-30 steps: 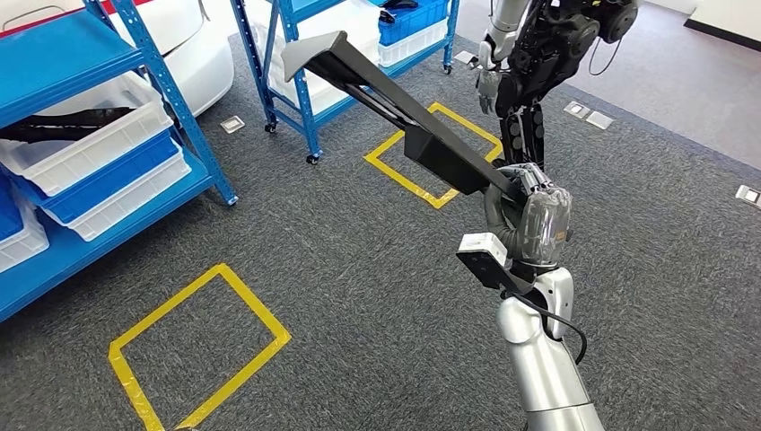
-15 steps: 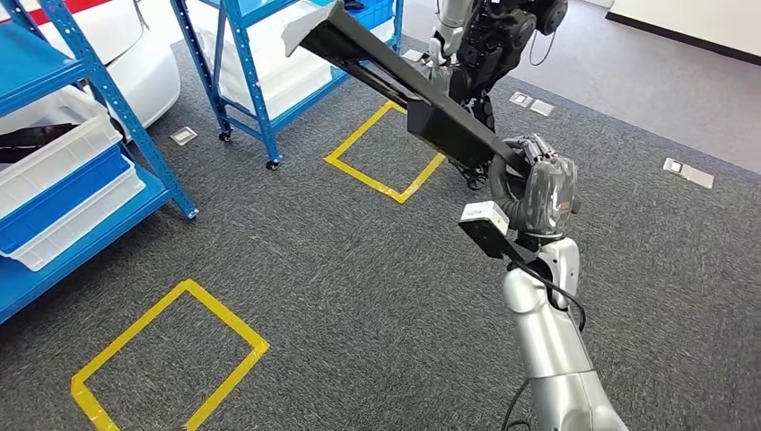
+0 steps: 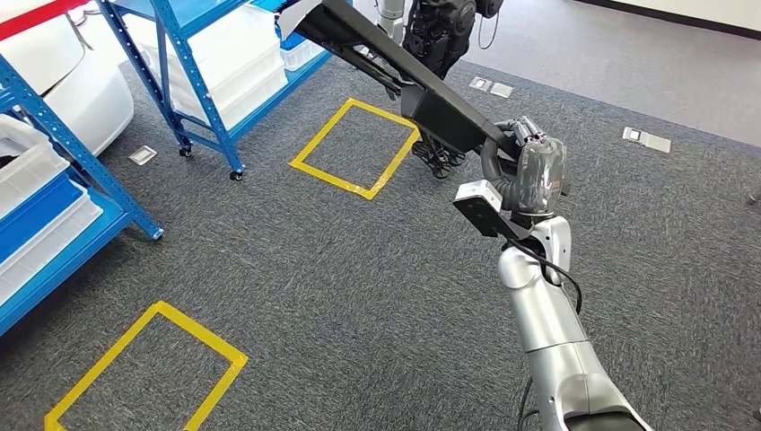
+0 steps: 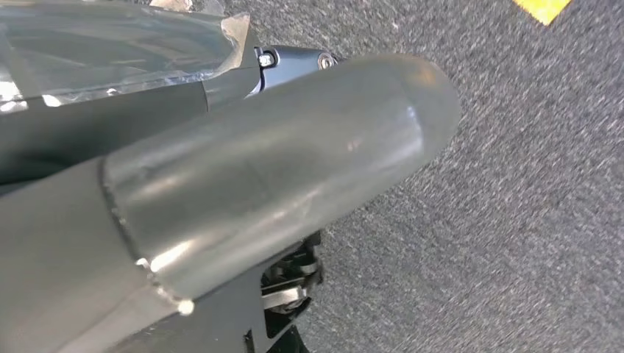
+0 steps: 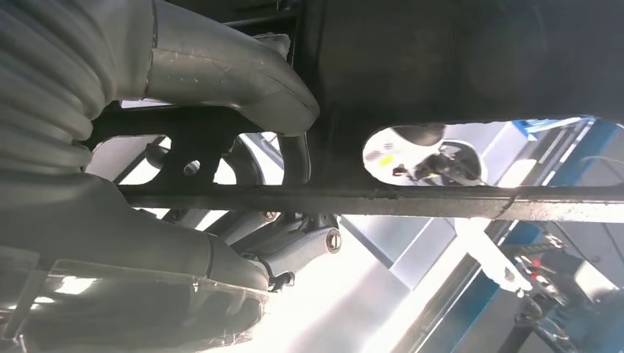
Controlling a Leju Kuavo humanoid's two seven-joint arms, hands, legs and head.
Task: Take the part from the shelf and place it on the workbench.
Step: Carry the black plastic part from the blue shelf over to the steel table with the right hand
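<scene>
- The right hand (image 3: 529, 171) grips the near end of the long black part (image 3: 422, 85), its fingers (image 5: 228, 70) and thick grey thumb wrapped around the part's dark bar, as the right wrist view shows up close.
- From the hand the part reaches up and away to the left in the head view, held in the air above the grey carpet (image 3: 341, 269); its far end, which carries a pale, light-coloured tip (image 3: 292, 16), runs to the top edge of the picture, in front of the blue shelf rack (image 3: 179, 81).
- The silver right arm (image 3: 547, 332) rises from the lower edge to the hand, with a small white box (image 3: 480, 205) and a black cable at the wrist.
- The left hand (image 4: 279, 169) shows in the left wrist view as a thick grey thumb over the carpet; whether its fingers are clenched or released I cannot tell.
- On the carpet lie two yellow tape squares: one (image 3: 354, 148) under the part, one (image 3: 148, 368) nearer, lower left.
- White bins (image 3: 233, 63) sit on the rack; another blue rack with white and blue bins (image 3: 36, 215) stands at the left edge.
- A second dark robot (image 3: 440, 27) stands beyond the part, at the top.
</scene>
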